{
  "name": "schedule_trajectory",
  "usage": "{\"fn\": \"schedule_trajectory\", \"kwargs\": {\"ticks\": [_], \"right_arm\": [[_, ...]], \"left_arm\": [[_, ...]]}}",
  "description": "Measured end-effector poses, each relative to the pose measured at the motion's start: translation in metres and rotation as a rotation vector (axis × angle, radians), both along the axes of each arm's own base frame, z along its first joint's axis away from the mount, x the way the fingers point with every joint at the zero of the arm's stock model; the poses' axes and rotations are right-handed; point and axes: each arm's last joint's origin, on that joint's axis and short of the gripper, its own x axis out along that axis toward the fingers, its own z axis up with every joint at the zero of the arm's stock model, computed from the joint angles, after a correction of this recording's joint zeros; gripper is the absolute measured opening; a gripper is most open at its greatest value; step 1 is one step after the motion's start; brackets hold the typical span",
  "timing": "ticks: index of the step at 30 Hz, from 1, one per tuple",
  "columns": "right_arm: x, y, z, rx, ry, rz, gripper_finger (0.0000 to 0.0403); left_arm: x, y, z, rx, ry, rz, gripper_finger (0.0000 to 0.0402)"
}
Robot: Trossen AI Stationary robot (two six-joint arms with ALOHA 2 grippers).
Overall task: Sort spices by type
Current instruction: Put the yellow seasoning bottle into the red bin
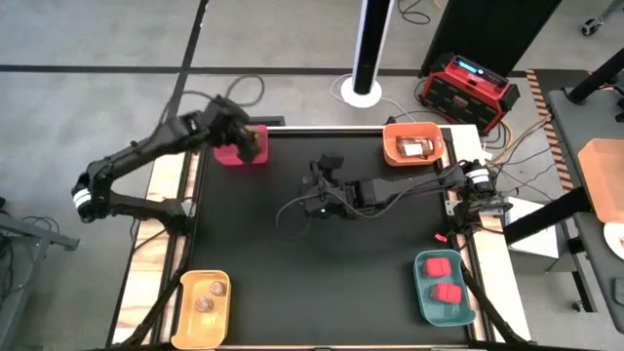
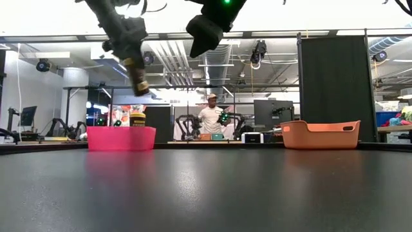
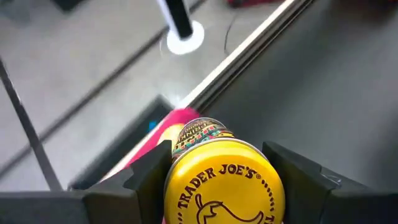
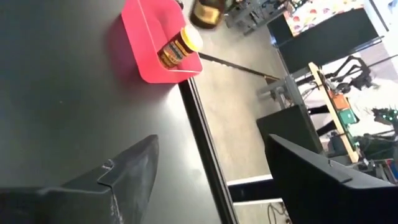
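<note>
**Spice Jar Held Over Red Bin as Sorting Nears Its End**

A black counter (image 1: 322, 253) fills the overhead view, edged with pale wood and standing on a grey floor crossed by dark lines. A white pole on a round base (image 1: 366, 90) rises past the counter's 12 o'clock edge, and a red-and-black case (image 1: 466, 86) sits on the floor toward 1 o'clock. Seen from counter level, the room behind is an open workshop with ceiling ducts, black partitions and a person (image 2: 210, 118) standing far back.

Four bins mark the corners. The red bin (image 1: 232, 154), at 11 o'clock, holds one yellow-lidded jar (image 4: 179, 47). The orange bin (image 1: 414, 146) at 1 o'clock carries brownish packets (image 1: 416, 148); their number cannot be told. The teal bin (image 1: 444, 288) at 5 o'clock holds two red blocky containers (image 1: 447, 291). The yellow bin (image 1: 203, 307) at 7 o'clock holds two tiny round jars (image 1: 208, 295).

The left tool (image 1: 246, 136) hangs above the red bin, clenched on a second yellow-lidded jar (image 3: 224, 186), a "Trader Joe's" lid facing its wrist camera. The right tool (image 1: 327, 171) waits over the counter's middle toward 12 o'clock, fingers spread and carrying nothing.
</note>
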Motion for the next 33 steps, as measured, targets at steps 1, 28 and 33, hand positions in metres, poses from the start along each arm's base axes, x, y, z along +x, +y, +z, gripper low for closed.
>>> {"fn": "schedule_trajectory", "kwargs": {"ticks": [1,28,33], "right_arm": [[0.000,-0.001,0.000,0.000,0.000,-0.002,0.0283],[0.002,-0.022,-0.006,0.121,0.005,0.052,0.0271],[0.002,-0.022,-0.006,0.120,0.005,0.053,0.0279]], "left_arm": [[-0.005,0.004,0.001,-0.028,0.004,0.008,0.0212],[-0.033,0.088,-0.021,-0.381,0.250,0.144,0.0211],[-0.040,0.103,-0.026,-0.414,0.169,0.152,0.0211]]}}
